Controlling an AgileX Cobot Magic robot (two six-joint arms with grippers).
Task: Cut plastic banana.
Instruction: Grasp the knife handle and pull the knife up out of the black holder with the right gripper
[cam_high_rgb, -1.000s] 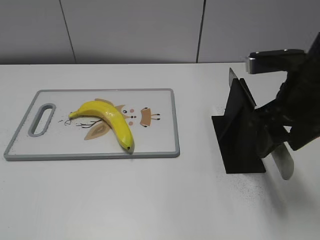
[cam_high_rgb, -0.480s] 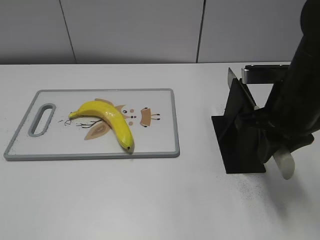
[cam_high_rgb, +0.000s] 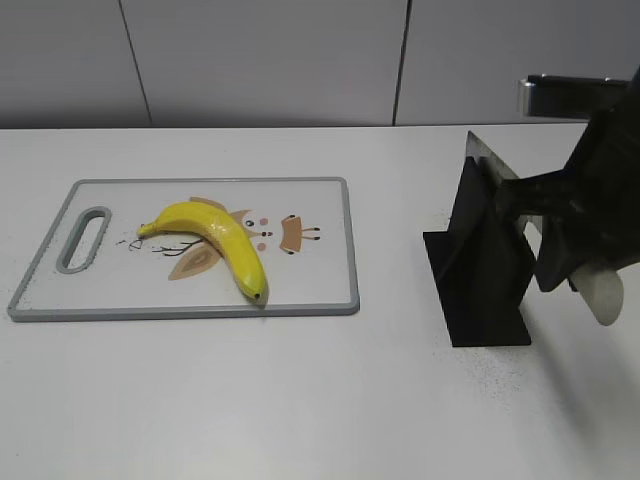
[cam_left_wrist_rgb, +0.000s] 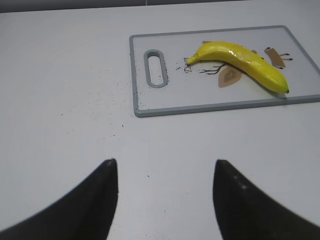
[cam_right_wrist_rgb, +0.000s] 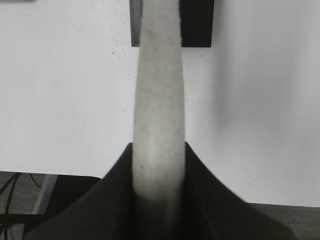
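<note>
A yellow plastic banana (cam_high_rgb: 215, 240) lies on the white, grey-rimmed cutting board (cam_high_rgb: 320, 290); both also show in the left wrist view, the banana (cam_left_wrist_rgb: 240, 62) on the board (cam_left_wrist_rgb: 210, 106). My right gripper (cam_high_rgb: 560, 262) is shut on the pale handle (cam_high_rgb: 603, 295) of a knife whose blade (cam_high_rgb: 485, 158) sticks up from the black knife stand (cam_high_rgb: 487, 295). The right wrist view shows the handle (cam_right_wrist_rgb: 157, 90) clamped between the fingers (cam_right_wrist_rgb: 158, 146). My left gripper (cam_left_wrist_rgb: 165, 162) is open and empty above bare table, short of the board's handle end.
The board has a slot handle (cam_high_rgb: 84, 238) at its left end. Bare white table (cam_high_rgb: 300, 400) lies between the board and the stand and in front of both. A grey wall runs along the back.
My right gripper has moved up slightly with the knife handle; the blade has risen higher in the stand. The banana and board have not moved.
</note>
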